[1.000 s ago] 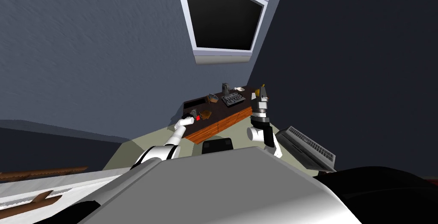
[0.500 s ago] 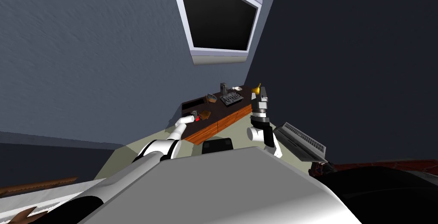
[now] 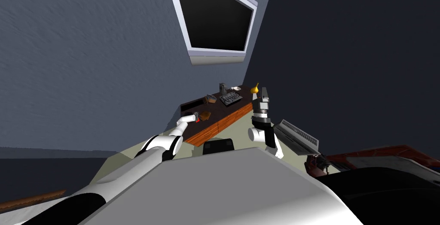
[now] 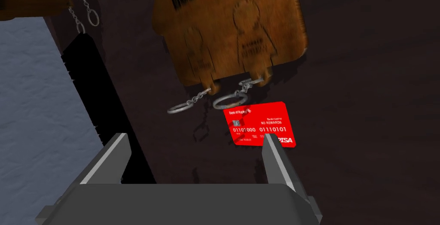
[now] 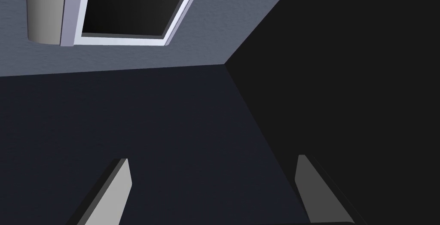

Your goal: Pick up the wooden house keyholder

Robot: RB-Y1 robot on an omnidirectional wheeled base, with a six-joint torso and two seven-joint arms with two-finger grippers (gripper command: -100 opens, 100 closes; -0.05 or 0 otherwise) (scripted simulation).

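The wooden house keyholder (image 4: 232, 29) lies flat on the dark cabinet top (image 4: 365, 106), brown with carved figures and two metal key rings (image 4: 230, 101) hanging from its near edge. A red bank card (image 4: 260, 125) lies just beside the rings. My left gripper (image 4: 195, 149) hovers open above the top, short of the keyholder, with nothing between its fingers. In the head view the keyholder (image 3: 206, 115) sits right beyond the left gripper (image 3: 196, 117). My right gripper (image 3: 263, 92) is raised upright over the cabinet's right part, open.
On the cabinet (image 3: 223, 121) stand a small basket (image 3: 211, 98), a grey keyboard-like thing (image 3: 230, 98), a dark box (image 3: 222, 88), a white bowl (image 3: 236, 89) and a yellow vase (image 3: 254, 89). A black screen (image 3: 215, 18) hangs above. A grey vent panel (image 3: 296, 134) lies at the right.
The head view has shifted, so my head or torso has turned. My left arm has stretched a little farther toward the keyholder. The right arm keeps its pose.
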